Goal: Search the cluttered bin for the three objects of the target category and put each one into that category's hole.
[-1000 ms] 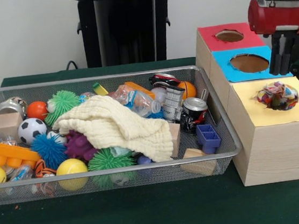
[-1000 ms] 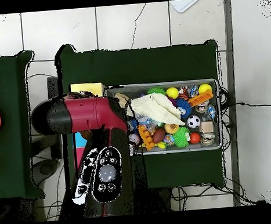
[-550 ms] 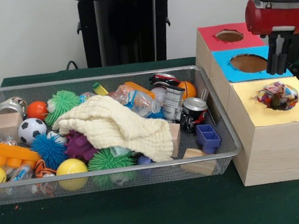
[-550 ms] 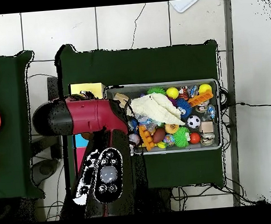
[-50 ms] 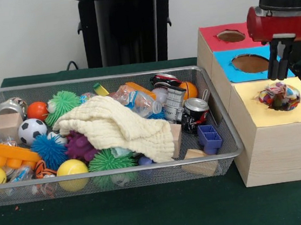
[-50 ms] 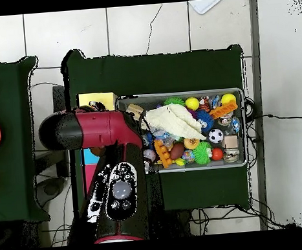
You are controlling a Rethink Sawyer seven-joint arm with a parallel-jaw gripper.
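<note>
So the wire mesh bin (image 5: 226, 131) sits on the green counter (image 5: 151, 215) and it's packed. A cream cloth (image 5: 117, 126) is draped over the middle of the pile. On the left side there's a soccer ball (image 5: 31, 130), an orange ball (image 5: 38, 110), a green spiky ball (image 5: 62, 103), a blue spiky ball (image 5: 50, 150), a purple spiky toy (image 5: 80, 146), two yellow balls (image 5: 71, 168) along the front edge, an orange toy brick piece (image 5: 5, 153) and a wooden block (image 5: 7, 126). Toward the right end are a crushed plastic bottle (image 5: 137, 102), a couple of cans (image 5: 196, 112), a blue plastic block (image 5: 210, 138) and another wooden block (image 5: 200, 161) in the front corner.

Just beside the bin's right end stands a row of three wooden boxes, each with a hole in its top: red top (image 5: 216, 42) at the back, blue top (image 5: 230, 68) in the middle, yellow top (image 5: 297, 109) nearest the camera. A multicoloured ball (image 5: 279, 97) sits in the yellow box's hole, sticking up out of it.

The gripper (image 5: 278, 68) hangs over the yellow box, just above that ball, fingers pressed close together with nothing in them. In the overhead view the red arm (image 6: 102, 131) covers the boxes, only bits of the yellow, blue and red tops show
</note>
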